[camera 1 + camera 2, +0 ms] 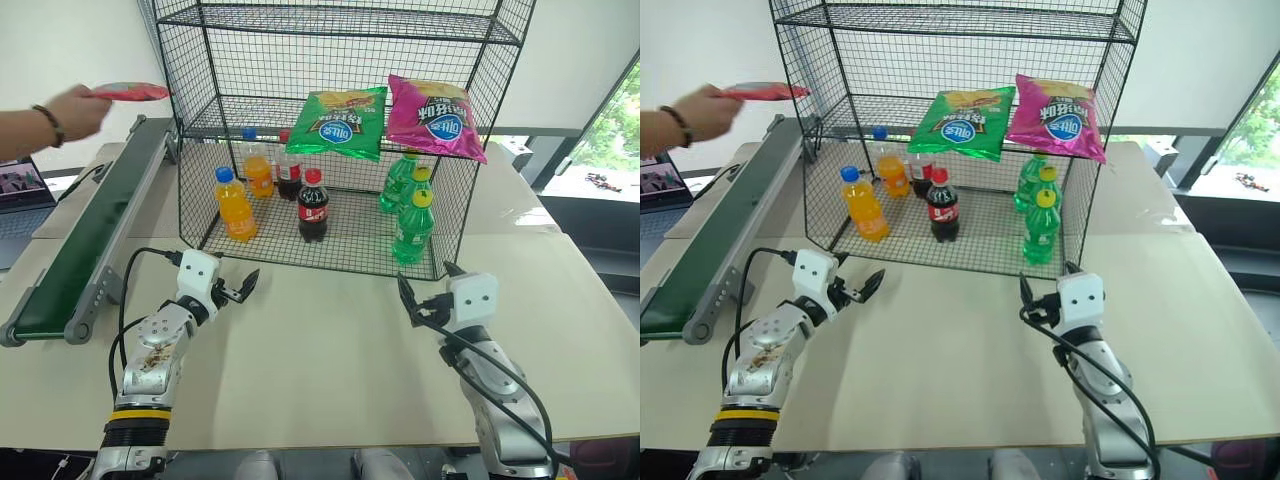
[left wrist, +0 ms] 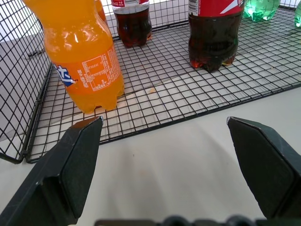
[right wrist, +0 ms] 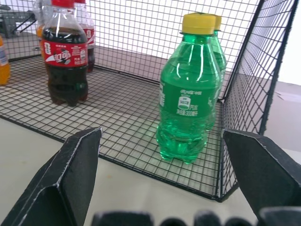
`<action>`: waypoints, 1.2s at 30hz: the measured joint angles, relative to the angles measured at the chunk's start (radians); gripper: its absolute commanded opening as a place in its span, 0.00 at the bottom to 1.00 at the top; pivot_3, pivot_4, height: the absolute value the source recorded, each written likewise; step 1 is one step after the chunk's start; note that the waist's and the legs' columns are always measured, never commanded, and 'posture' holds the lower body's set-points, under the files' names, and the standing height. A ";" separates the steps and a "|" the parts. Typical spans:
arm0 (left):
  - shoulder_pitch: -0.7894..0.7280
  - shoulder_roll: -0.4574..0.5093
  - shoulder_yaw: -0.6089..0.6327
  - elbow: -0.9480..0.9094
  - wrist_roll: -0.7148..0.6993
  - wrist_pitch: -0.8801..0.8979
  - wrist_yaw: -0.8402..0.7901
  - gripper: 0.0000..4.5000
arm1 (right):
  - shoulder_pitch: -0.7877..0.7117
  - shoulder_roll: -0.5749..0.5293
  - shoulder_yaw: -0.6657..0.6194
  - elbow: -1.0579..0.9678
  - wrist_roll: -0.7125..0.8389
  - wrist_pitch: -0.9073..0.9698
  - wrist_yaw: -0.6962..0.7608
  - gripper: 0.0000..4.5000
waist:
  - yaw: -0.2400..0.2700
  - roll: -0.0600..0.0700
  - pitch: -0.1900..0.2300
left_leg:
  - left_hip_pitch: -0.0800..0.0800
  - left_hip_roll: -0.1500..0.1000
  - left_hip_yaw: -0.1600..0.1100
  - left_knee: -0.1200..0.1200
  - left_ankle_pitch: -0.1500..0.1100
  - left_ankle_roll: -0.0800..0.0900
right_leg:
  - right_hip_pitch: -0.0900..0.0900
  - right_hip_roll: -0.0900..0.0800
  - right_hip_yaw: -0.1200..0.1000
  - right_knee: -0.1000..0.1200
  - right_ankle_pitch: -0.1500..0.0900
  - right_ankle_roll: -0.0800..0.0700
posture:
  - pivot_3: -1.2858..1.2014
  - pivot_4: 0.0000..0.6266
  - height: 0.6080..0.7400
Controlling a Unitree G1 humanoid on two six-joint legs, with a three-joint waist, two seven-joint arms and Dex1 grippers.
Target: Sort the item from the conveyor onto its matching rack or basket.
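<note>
The red chip bag is not on the belt: a person's hand holds it in the air at the far left, above the far end of the conveyor and just left of the rack's left side. The conveyor, dark green w/ grey side rails, runs along the left side of the table, from near the robot up to the rack. The rack is a tall black wire unit at the table's far middle. On its middle tier a green chip bag lies tilted toward the front, and a pink chip bag lies beside it on the right; the two are close but I cannot tell if they touch. On the bottom tier, from left to right: two orange soda bottles, two cola bottles and green soda bottles w/ yellow caps, all upright. The left gripper is over the table in front of the rack's left part, jaws spread wide, nothing between them; in the left wrist view it faces the front orange bottle and front cola bottle. The right gripper is over the table in front of the rack's right part, jaws also spread wide and empty; the right wrist view looks at a green bottle. Both grippers are well apart from the red bag. At the far left edge a laptop is partly visible.
</note>
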 measured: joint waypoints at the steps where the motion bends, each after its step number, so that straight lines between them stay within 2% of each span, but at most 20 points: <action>1: 0.000 0.000 0.000 0.001 0.000 -0.001 0.000 1.00 | 0.000 0.000 0.002 0.000 0.000 0.000 0.001 1.00 | 0.000 0.000 0.000 | 0.000 0.000 0.000 0.000 0.000 0.000 | 0.000 0.000 0.000 0.000 0.000 0.000 | 0.52 0.24 0.98; 10: 0.015 0.000 0.010 -0.001 -0.009 -0.005 -0.002 1.00 | 0.005 -0.001 0.006 0.001 0.001 0.000 0.010 1.00 | 0.000 0.000 0.000 | 0.000 0.000 0.000 0.000 0.000 0.000 | 0.000 0.000 0.000 0.000 0.000 0.000 | 0.52 0.24 0.98; 15: 0.069 0.034 0.046 -0.091 -0.093 0.044 -0.049 1.00 | -0.050 -0.010 0.000 0.032 0.032 0.000 0.045 1.00 | -0.004 0.000 0.000 | 0.000 0.000 0.000 -0.001 0.000 0.000 | 0.000 0.000 0.000 0.000 0.000 0.000 | 0.52 0.24 0.98; 19: 0.134 0.069 0.122 -0.200 -0.206 0.159 -0.070 1.00 | -0.121 -0.040 0.005 0.066 0.085 0.000 0.127 1.00 | -0.007 0.000 0.001 | 0.000 0.000 0.000 -0.001 0.000 0.000 | 0.000 0.000 0.000 0.000 0.000 0.000 | 0.52 0.24 0.98; 22: 0.208 0.078 0.218 -0.313 -0.366 0.311 -0.053 1.00 | -0.173 -0.061 0.014 0.068 0.168 0.002 0.219 1.00 | -0.009 0.000 0.001 | 0.000 0.001 0.000 -0.001 0.000 0.000 | 0.000 0.000 0.000 0.000 0.000 0.000 | 0.52 0.24 0.98; 26: 0.296 0.045 0.426 -0.417 -0.688 0.522 0.074 1.00 | -0.201 -0.099 0.035 0.047 0.294 0.052 0.339 1.00 | -0.009 -0.001 0.002 | 0.000 0.001 -0.002 0.000 -0.001 0.001 | 0.001 -0.001 -0.003 0.000 -0.001 0.000 | 0.52 0.24 0.98; 28: 0.338 0.017 0.536 -0.446 -0.894 0.579 0.176 1.00 | -0.233 -0.147 0.050 0.022 0.381 0.112 0.420 1.00 | -0.011 0.000 0.003 | 0.000 0.001 -0.002 0.001 -0.001 0.001 | 0.001 -0.001 -0.004 0.000 -0.001 0.000 | 0.52 0.24 0.98; 32: 0.403 -0.014 0.682 -0.452 -1.251 0.581 0.367 1.00 | -0.351 -0.242 0.054 -0.030 0.534 0.207 0.573 1.00 | -0.013 -0.002 0.004 | 0.001 0.001 -0.006 0.001 0.000 0.001 | 0.002 -0.001 -0.006 0.000 -0.002 0.000 | 0.52 0.24 0.98; 36: 0.452 -0.015 0.737 -0.451 -1.450 0.538 0.491 1.00 | -0.431 -0.264 0.077 -0.027 0.597 0.238 0.661 1.00 | -0.008 -0.002 0.004 | 0.002 0.000 -0.011 0.001 -0.001 0.001 | 0.001 -0.001 -0.011 -0.001 -0.004 -0.003 | 0.52 0.24 0.98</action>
